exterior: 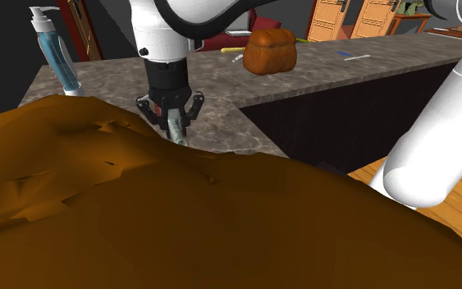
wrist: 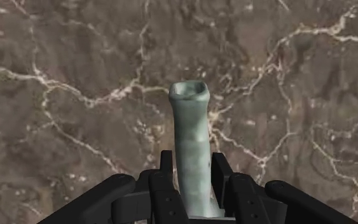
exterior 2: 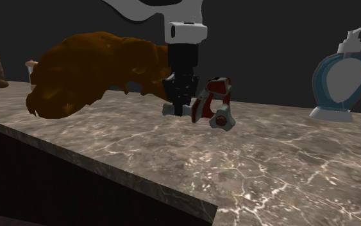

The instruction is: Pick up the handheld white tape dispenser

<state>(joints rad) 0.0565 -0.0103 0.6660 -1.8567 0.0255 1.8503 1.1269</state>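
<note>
Clamped by pale handle between black gripper's (wrist: 193,170) narrowed fingers, seemingly for lifting off marbled counter (exterior 2: 288,167): red-and-grey tape dispenser (exterior 2: 212,101), pump bottle (exterior 2: 341,80) at second exterior view's right.

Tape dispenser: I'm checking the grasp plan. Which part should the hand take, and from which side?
Probably the tape dispenser's slim pale handle, from above, fingers across its narrow sides: it is a straight bar that fits between them, while the red-trimmed head is bulkier. The hand is shut on it that way now.
</note>
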